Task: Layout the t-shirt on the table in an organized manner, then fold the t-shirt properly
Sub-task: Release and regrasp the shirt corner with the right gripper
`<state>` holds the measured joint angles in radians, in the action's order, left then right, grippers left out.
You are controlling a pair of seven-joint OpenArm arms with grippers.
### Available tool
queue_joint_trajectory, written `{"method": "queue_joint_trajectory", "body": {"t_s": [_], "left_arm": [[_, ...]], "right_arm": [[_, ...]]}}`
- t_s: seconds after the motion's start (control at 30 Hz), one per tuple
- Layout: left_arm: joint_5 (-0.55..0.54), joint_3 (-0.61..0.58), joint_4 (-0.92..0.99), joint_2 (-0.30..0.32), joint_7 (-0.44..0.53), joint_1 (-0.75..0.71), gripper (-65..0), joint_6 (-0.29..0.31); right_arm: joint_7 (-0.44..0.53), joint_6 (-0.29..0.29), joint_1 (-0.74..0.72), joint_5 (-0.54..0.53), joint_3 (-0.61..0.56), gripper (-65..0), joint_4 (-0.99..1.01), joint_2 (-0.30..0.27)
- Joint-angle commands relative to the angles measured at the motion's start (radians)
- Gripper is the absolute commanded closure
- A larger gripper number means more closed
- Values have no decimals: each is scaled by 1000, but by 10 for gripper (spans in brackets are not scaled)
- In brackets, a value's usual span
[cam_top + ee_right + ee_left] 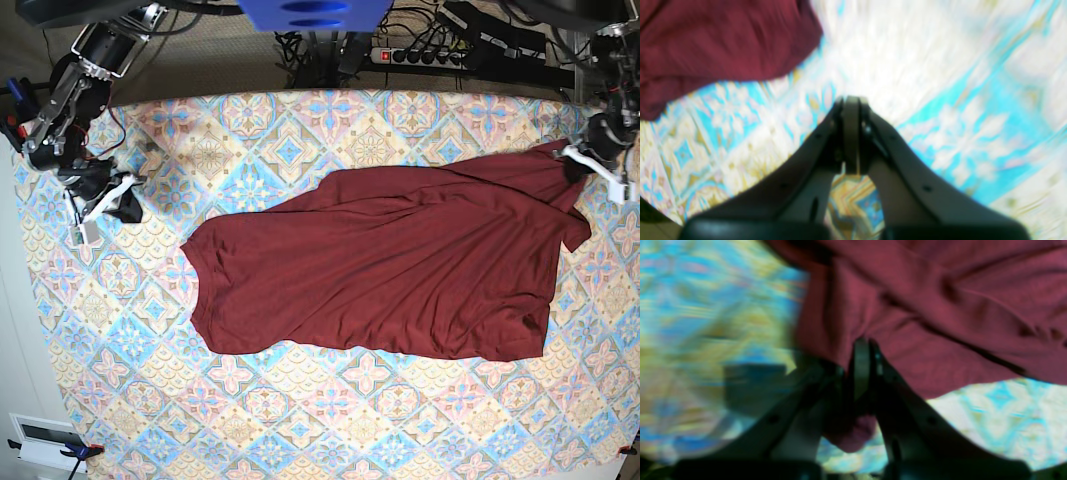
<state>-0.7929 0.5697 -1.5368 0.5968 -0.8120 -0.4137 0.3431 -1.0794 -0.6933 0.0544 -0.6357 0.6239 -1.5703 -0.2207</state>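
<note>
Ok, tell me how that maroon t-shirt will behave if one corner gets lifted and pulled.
Probably floppy: the t-shirt lies in soft wrinkles and folds. Where the left gripper pinches it, the cloth bunches, so it would likely drape and trail rather than hold shape. It may drag across the table unevenly.

Two black, jointed metal arms are showing at the upper corners of the base view, each carrying cables along its links and a white bracket near the wrist. The black, wedge-shaped right gripper (851,100) is showing smooth curved fingers (903,156) dotted with small round screw holes. The matching dark left gripper (866,341) is showing the same screw-dotted flanks.
</note>
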Motion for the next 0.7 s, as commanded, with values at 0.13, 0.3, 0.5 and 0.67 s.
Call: {"method": "queue_joint_trajectory", "body": {"t_s": [0.13,0.3,0.5,0.67], "left_arm": [[-10,14,-15,50,15,3,0,37],[-10,11,-15,47,15,2,0,37],[-10,11,-15,45,15,2,0,38],[-10,11,-15,30,15,2,0,40]], "right_arm": [[11,-5,-11,-2,-35,-32,8,-13],[14,-5,-12,0,-134,-157,55,-12],[20,-5,-146,0,-204,-182,110,-12],[86,-5,-158,0,-270,-184,179,-12]]}}
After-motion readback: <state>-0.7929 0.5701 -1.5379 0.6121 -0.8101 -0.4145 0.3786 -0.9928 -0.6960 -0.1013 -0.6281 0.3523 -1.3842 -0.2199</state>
